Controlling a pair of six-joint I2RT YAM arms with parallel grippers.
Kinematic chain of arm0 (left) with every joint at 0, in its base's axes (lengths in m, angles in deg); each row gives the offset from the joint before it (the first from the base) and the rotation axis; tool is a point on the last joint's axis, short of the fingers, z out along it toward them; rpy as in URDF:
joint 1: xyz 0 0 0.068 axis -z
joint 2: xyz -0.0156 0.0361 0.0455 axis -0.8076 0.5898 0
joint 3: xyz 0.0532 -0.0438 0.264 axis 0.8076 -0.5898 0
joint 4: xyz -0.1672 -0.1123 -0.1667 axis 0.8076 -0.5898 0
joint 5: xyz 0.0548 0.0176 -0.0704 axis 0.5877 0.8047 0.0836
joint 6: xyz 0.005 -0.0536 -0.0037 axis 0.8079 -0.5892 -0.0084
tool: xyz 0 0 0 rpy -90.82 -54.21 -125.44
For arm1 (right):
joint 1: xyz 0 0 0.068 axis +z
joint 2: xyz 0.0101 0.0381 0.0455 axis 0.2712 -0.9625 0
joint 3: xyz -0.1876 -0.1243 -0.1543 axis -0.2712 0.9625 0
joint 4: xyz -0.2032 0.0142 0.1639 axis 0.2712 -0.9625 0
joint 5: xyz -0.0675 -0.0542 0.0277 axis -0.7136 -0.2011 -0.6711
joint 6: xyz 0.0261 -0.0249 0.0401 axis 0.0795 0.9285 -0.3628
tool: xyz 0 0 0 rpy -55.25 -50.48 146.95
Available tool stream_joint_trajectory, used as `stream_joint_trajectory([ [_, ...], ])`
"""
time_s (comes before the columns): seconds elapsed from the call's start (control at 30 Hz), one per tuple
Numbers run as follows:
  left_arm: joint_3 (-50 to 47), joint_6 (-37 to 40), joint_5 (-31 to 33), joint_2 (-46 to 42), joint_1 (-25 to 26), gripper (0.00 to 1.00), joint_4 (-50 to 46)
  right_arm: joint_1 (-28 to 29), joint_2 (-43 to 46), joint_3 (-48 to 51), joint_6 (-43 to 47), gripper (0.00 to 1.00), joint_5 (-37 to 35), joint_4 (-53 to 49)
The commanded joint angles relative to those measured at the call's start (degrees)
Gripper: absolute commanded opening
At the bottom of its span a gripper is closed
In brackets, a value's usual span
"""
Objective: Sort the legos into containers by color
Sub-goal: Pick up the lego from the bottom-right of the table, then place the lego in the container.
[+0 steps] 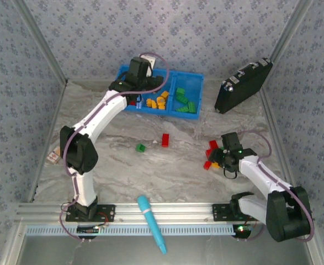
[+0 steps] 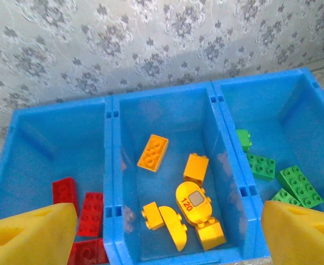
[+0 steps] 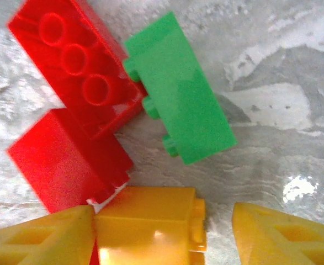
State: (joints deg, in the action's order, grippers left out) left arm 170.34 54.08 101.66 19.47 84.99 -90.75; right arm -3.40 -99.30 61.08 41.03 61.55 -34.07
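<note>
blue bin (image 1: pixel 197 74) at 12 o'clock of table (image 1: pixel 167 171), hard against far wall; black case (image 1: pixel 243 85) at 2 o'clock, leaning near right wall; cyan pen tool (image 1: pixel 152 222) at 6 o'clock across near rail. open marble in table middle, apart from loose red brick (image 1: pixel 165 139) and loose green brick (image 1: pixel 141 147) near centre. left gripper (image 1: pixel 138 69) above bin's left end, fingers wide apart, nothing between them. in left wrist view: red legos (image 2: pixel 76 210) in left compartment, orange-yellow legos (image 2: pixel 192 201) in middle, green legos (image 2: pixel 272 171) in right, dividers upright. right gripper (image 1: pixel 219 157) at 3 o'clock, low over small brick cluster (image 1: pixel 211 149), jaws apart around orange-yellow brick (image 3: pixel 150 226), left pad touching it, right pad clear of it. at 12 o'clock of that brick: two red bricks (image 3: pixel 73 61) touching, green brick on its side (image 3: pixel 178 88) against them.
</note>
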Motion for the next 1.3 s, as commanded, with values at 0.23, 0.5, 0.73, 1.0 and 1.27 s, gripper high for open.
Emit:
stream_joint_trajectory([
  [0.23,-0.6,2.6,3.1,-5.1,0.2,0.88,1.9,-0.2,-1.2,0.2,0.6,0.61,-1.3,-1.8],
  [0.5,0.9,3.8,7.0,-9.3,0.2,0.88,-3.1,-0.3,-1.3,-0.9,3.1,0.41,-1.5,-1.9],
  [0.73,-8.2,2.7,9.4,-20.5,-4.0,0.90,-8.0,0.4,-0.6,-4.3,4.0,0.32,-0.5,-5.6],
  [1.0,-22.6,2.7,5.7,-30.7,-10.3,0.94,-9.7,7.8,4.4,-20.0,2.6,0.29,-3.8,-17.0],
  [1.27,-32.9,-2.9,-11.4,-38.8,-22.2,1.00,-7.8,13.8,-15.0,-45.7,14.7,0.28,-6.1,-10.4],
])
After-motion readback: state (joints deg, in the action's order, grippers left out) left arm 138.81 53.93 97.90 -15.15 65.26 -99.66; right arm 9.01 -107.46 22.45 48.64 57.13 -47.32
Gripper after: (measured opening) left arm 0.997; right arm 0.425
